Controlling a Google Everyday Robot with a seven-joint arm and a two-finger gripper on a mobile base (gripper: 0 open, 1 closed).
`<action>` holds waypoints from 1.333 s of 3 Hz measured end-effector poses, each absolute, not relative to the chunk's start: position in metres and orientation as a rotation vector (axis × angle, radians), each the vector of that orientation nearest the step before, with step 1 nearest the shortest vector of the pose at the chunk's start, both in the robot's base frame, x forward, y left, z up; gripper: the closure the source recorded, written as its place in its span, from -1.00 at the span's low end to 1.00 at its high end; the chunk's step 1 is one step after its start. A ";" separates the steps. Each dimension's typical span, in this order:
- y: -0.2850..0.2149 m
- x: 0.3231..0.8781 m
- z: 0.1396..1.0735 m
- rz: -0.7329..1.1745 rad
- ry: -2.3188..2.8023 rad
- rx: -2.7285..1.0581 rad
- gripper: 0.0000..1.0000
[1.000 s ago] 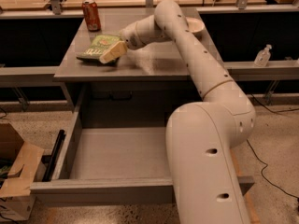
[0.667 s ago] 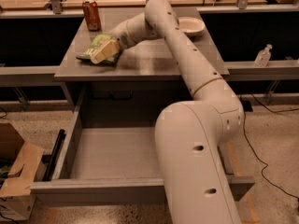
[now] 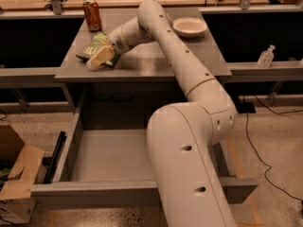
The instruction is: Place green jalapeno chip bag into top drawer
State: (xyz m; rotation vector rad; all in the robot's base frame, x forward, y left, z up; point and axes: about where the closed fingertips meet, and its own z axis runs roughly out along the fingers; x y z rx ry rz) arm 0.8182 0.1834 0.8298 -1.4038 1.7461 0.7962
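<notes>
The green jalapeno chip bag (image 3: 93, 45) lies on the left part of the grey table (image 3: 156, 60), in front of a red soda can. My gripper (image 3: 100, 57) is down on the bag's near right edge and covers part of it. The bag rests on the table top. The top drawer (image 3: 109, 157) is pulled wide open below the table, and its flat grey bottom is bare. My arm's large pale body covers the drawer's right side.
A red soda can (image 3: 92, 14) stands at the table's back left. A white bowl (image 3: 190, 26) sits at the back right. A cardboard box (image 3: 16, 174) stands on the floor left of the drawer. A small clear bottle (image 3: 266, 56) stands on the right ledge.
My arm has swung to the left, and the gripper has moved further onto the chip bag. The bag has stayed almost in place on the table.
</notes>
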 end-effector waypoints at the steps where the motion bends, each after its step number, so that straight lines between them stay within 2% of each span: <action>1: 0.183 0.818 0.837 0.796 1.746 -1.404 -0.17; 3: 0.183 0.818 0.848 0.795 1.746 -1.403 0.74; 4: 0.183 0.818 0.851 0.795 1.747 -1.403 1.00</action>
